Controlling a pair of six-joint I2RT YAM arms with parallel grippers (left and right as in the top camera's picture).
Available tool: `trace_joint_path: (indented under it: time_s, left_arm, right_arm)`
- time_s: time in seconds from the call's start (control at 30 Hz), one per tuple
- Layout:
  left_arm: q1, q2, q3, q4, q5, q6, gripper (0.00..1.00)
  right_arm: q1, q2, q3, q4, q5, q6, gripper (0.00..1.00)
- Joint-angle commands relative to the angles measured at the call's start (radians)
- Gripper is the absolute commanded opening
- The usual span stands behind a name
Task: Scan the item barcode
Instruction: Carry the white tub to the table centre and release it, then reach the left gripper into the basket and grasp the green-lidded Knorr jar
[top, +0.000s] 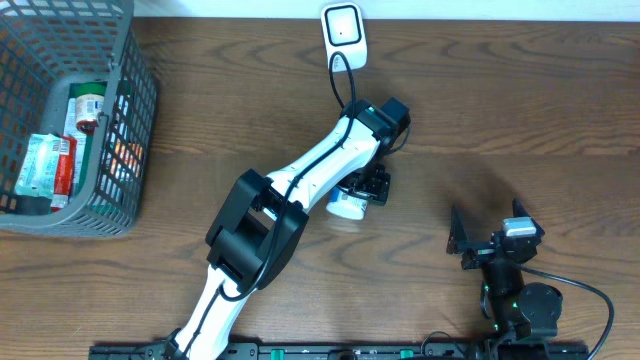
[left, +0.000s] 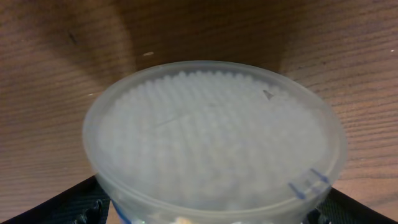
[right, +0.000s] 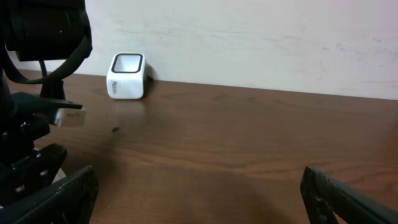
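- Two fingers (left: 62, 208) of the left gripper (top: 368, 186) flank a round translucent plastic tub of cotton swabs (left: 211, 137) mid-table; clamped or not, cannot tell.
- Right gripper (right: 202, 194), near right: fingers (right: 56, 196) apart, empty.

Frosted white tub (left: 211, 143), white scanner (top: 343, 33), grey basket (top: 140, 120)

This looks like a mock shop checkout set up in a robotics lab. A white barcode scanner (top: 343, 35) stands at the far edge of a wood-grain tabletop (top: 520, 110), against a plain white wall (right: 261, 37). A grey plastic shopping basket (top: 142, 105) holds packaged groceries (top: 45, 165). Two robot arms, left (top: 310, 170) and right (top: 512, 290), rise from a black rail (top: 350, 351) along the near edge.
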Motion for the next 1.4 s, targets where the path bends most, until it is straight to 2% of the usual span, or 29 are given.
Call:
trace_joint_path:
  time_s: [0.0, 0.73, 1.0, 1.2, 1.37]
  left_arm:
    - [-0.001, 0.006, -0.006, -0.003, -0.005, -0.008, 0.94]
    - [0.0, 0.0, 0.067, -0.03, -0.005, -0.005, 0.95]
    - [0.022, -0.119, 0.072, -0.025, -0.01, 0.03, 0.95]
    - [0.137, -0.315, 0.123, -0.026, -0.017, 0.071, 0.95]
    - [0.335, -0.507, 0.216, -0.023, -0.069, 0.103, 0.95]
  right_arm:
    - [-0.009, -0.005, -0.001, -0.004, 0.005, -0.011, 0.99]
    - [-0.009, -0.005, -0.001, -0.004, 0.005, -0.011, 0.99]
    - [-0.009, -0.005, -0.001, -0.004, 0.005, -0.011, 0.99]
    - [-0.009, -0.005, -0.001, -0.004, 0.005, -0.011, 0.99]
    - [-0.009, -0.005, -0.001, -0.004, 0.005, -0.011, 0.99]
